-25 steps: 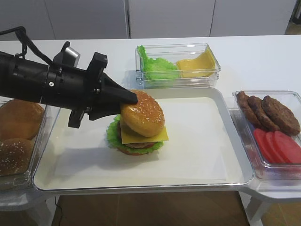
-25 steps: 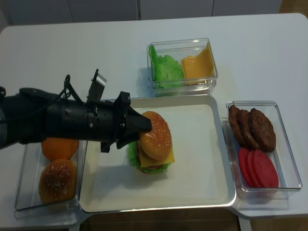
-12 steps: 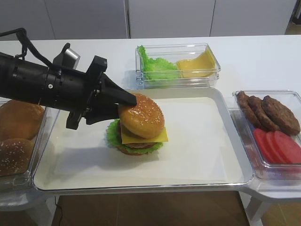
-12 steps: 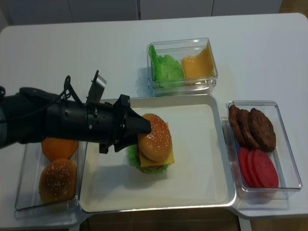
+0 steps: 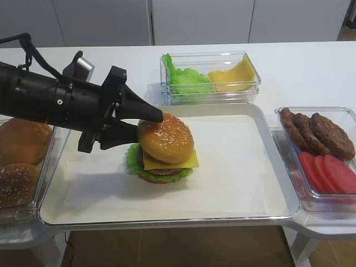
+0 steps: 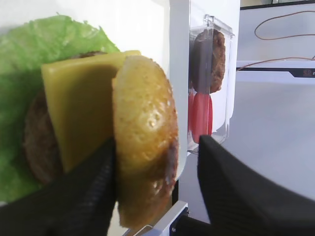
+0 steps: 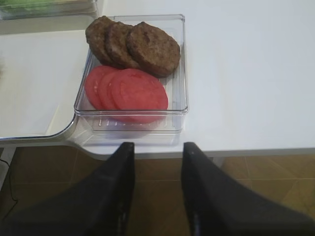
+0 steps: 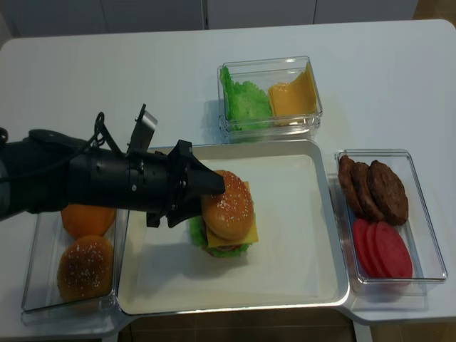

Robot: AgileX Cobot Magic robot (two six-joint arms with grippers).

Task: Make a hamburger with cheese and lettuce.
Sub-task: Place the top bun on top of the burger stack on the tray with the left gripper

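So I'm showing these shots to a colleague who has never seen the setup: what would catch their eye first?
Probably the stacked hamburger with a sesame-seeded golden top bun, on the white metal tray left of centre, its square pale yellow cheese slice and frilly green lettuce leaf poking out. Next, the bulky black left gripper reaching in from the left, fingers apart at the bun.
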